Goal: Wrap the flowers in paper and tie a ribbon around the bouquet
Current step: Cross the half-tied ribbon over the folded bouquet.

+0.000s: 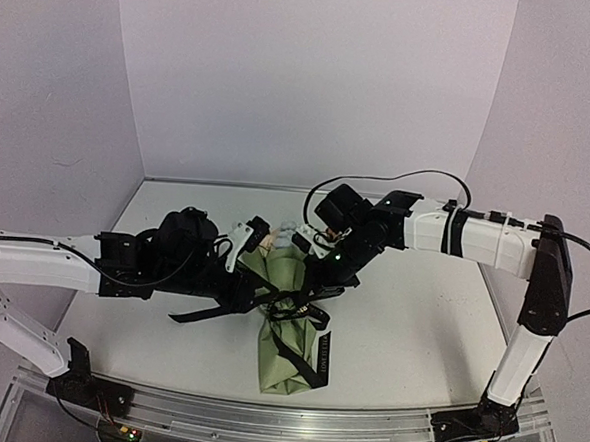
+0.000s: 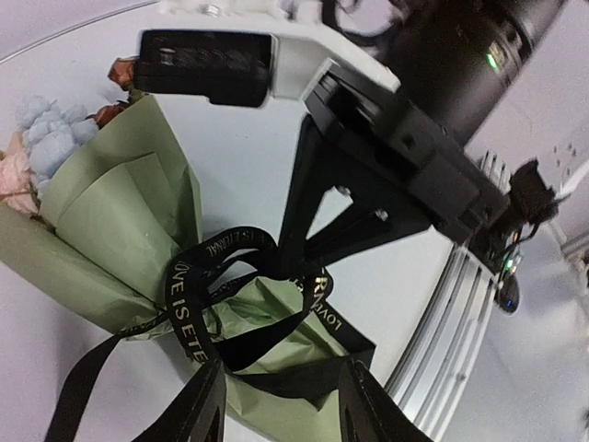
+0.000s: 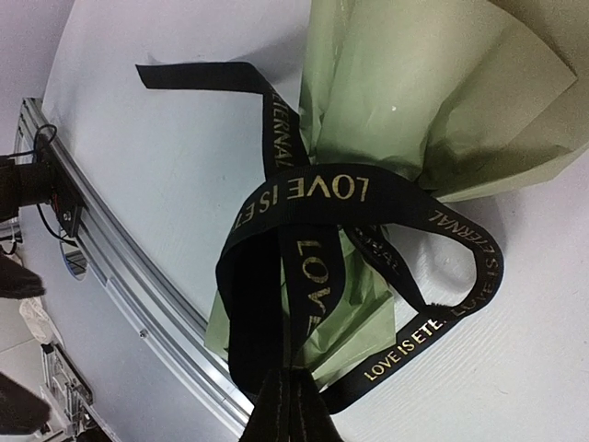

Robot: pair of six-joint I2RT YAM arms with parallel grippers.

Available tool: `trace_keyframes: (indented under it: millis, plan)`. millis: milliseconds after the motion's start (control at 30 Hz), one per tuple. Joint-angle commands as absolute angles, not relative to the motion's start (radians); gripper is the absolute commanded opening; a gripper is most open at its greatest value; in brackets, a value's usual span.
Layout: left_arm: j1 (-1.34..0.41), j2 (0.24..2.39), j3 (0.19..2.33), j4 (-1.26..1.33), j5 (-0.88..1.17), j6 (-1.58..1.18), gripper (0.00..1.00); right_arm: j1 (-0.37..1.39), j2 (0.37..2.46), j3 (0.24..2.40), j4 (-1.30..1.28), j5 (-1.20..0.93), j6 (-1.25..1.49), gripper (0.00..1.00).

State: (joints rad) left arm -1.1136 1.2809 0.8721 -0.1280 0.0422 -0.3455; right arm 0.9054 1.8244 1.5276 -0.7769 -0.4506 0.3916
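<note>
From above, the bouquet (image 1: pixel 285 353) lies on the white table (image 1: pixel 419 329). Its narrow end points toward the arms' bases and its flowers (image 1: pixel 274 238) toward the far wall. The black ribbon (image 1: pixel 304 367) trails down the olive paper (image 1: pixel 282 275). The left arm (image 1: pixel 32 265) and the right arm (image 1: pixel 474 237) meet over the bouquet's middle; from up here I cannot tell how either claw stands.

Through the left wrist camera, the left claw (image 2: pixel 283 410) is released, its fingers (image 2: pixel 198 414) standing apart. Ribbon tails and the crinkled end of the paper lie in the gap, and one strand runs right against a finger. The ribbon hangs in a loose loop at the cone's waist, and pale blue and cream heads show at the wide end, upper left.

Through the right wrist camera, the right claw (image 3: pixel 290 414) is clenched on the ribbon, with several strands drawn together between its tips. Pale lettering reads "LOVE IS ETERNAL". The loop sits slack around the narrow part of the paper, near the aluminium rail (image 3: pixel 120 267).
</note>
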Motion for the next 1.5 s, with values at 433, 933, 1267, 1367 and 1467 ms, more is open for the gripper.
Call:
trace_keyframes:
  millis: [433, 933, 1267, 1367, 1467]
  plan:
    - [-1.031, 1.437, 0.834, 0.215, 0.308, 0.281, 0.50, 0.945, 1.770, 1.529, -0.743, -0.426, 0.407, 0.00]
    - [-0.941, 1.516, 0.821, 0.299, 0.519, 0.236, 0.54, 0.953, 1.751, 1.464, -0.646, -0.460, 0.389, 0.00]
    - [-0.930, 1.565, 0.834, 0.279, 0.594, 0.225, 0.55, 0.953, 1.762, 1.474, -0.631, -0.461, 0.376, 0.00]
    - [-0.930, 1.582, 0.839, 0.279, 0.590, 0.227, 0.55, 0.953, 1.768, 1.485, -0.632, -0.466, 0.377, 0.00]
    - [-0.930, 1.590, 0.844, 0.280, 0.580, 0.229, 0.54, 0.954, 1.769, 1.492, -0.632, -0.463, 0.380, 0.00]
